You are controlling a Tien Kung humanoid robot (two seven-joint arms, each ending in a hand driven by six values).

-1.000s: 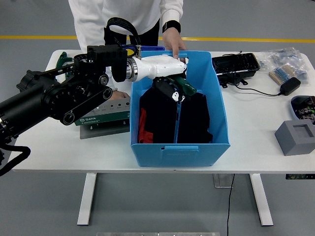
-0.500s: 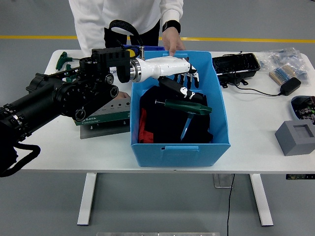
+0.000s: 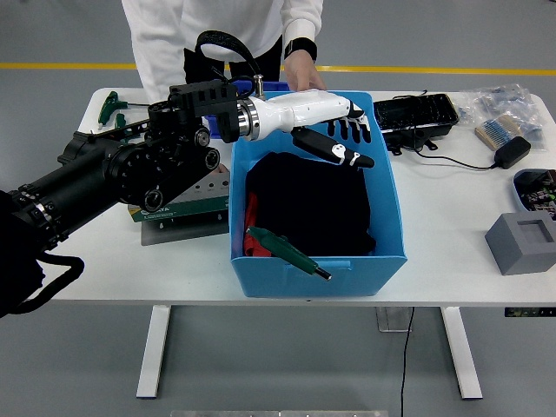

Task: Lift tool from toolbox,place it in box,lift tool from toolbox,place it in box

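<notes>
bench (image 3: 452,252): white | black tray (image 3: 415,113): far right of centre | black power adapter (image 3: 512,152): cable trailing left | clear bags of small parts (image 3: 504,109): far right corner | grey foam block (image 3: 524,242): right edge | person in white sleeves (image 3: 217,35): far side, hand (image 3: 304,76) by bench's far edge | floor: yellow line (image 3: 452,69)

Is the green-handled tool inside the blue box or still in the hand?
Inside: the tool lies in the box; the left hand is open above.

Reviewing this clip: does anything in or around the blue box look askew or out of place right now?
Yes. The green-handled tool lies slanted at the blue box's near wall, its dark tip seeming to poke over the front rim rather than lying flat. The left hand hovers open over the box's far end, holding nothing.
</notes>
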